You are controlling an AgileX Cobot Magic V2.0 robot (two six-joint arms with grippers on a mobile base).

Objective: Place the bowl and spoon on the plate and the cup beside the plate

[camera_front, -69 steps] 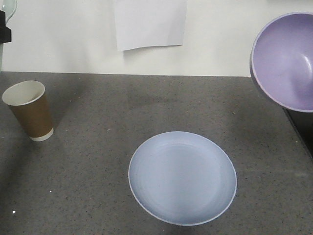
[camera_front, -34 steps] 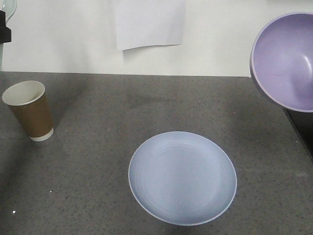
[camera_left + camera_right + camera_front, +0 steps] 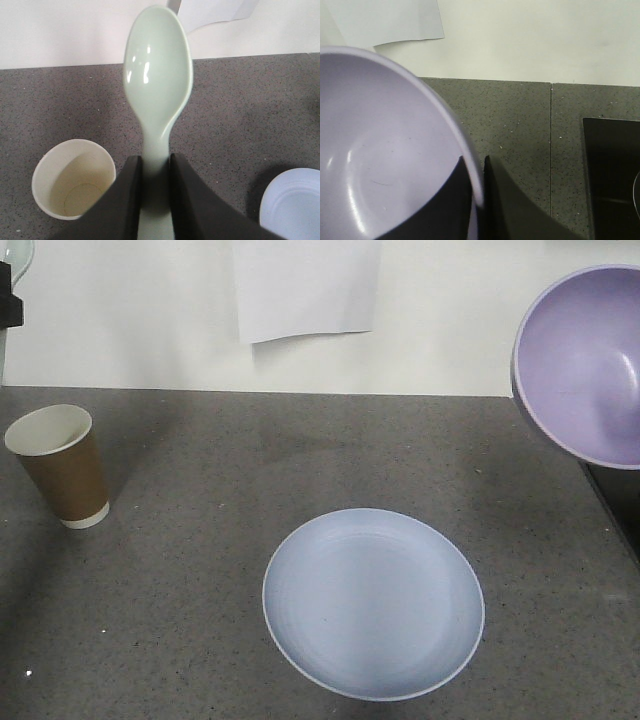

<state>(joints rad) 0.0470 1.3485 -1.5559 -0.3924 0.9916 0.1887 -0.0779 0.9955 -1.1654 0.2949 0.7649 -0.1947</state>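
Bowl (image 3: 380, 150) rim pinched in right hand (image 3: 476, 167), spoon (image 3: 157, 75) handle pinched in left hand (image 3: 154, 161)

No legible text, labels, brands or numbers found. The sheet of paper (image 3: 306, 288) on the wall is blank.

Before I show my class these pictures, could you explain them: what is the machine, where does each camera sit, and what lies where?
It is a two-armed robot. One camera looks down on the grey speckled counter, where a round periwinkle-blue plate lies and a brown paper cup stands apart from it. One camera rides on each wrist. The left gripper is shut on a mint-green plastic spoon. The right gripper pinches the rim of a lavender plastic bowl, held in the air.
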